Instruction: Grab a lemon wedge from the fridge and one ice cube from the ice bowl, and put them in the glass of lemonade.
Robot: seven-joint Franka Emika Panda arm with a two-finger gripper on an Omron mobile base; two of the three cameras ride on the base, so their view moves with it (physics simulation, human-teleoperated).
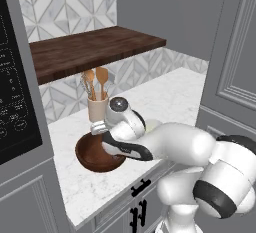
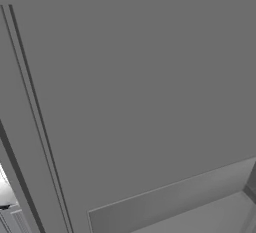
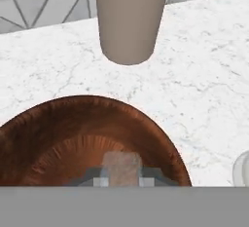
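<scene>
The gripper [image 3: 121, 181] is lowered into the ice bowl [image 3: 58, 128] on the marble counter [image 3: 204, 85], its fingers clamped on the ice cube [image 3: 121, 166]. The beige crock [image 3: 130, 19] is seen just behind the bowl.

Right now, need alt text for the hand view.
The gripper is shut on the ice cube inside the ice bowl, which sits on a white marble counter. A beige crock stands beyond the bowl.

A beige crock [image 1: 97, 108] holding 3 wooden spoons [image 1: 96, 81] stands on the white marble counter [image 1: 165, 99], below a dark wooden shelf [image 1: 92, 49].
</scene>
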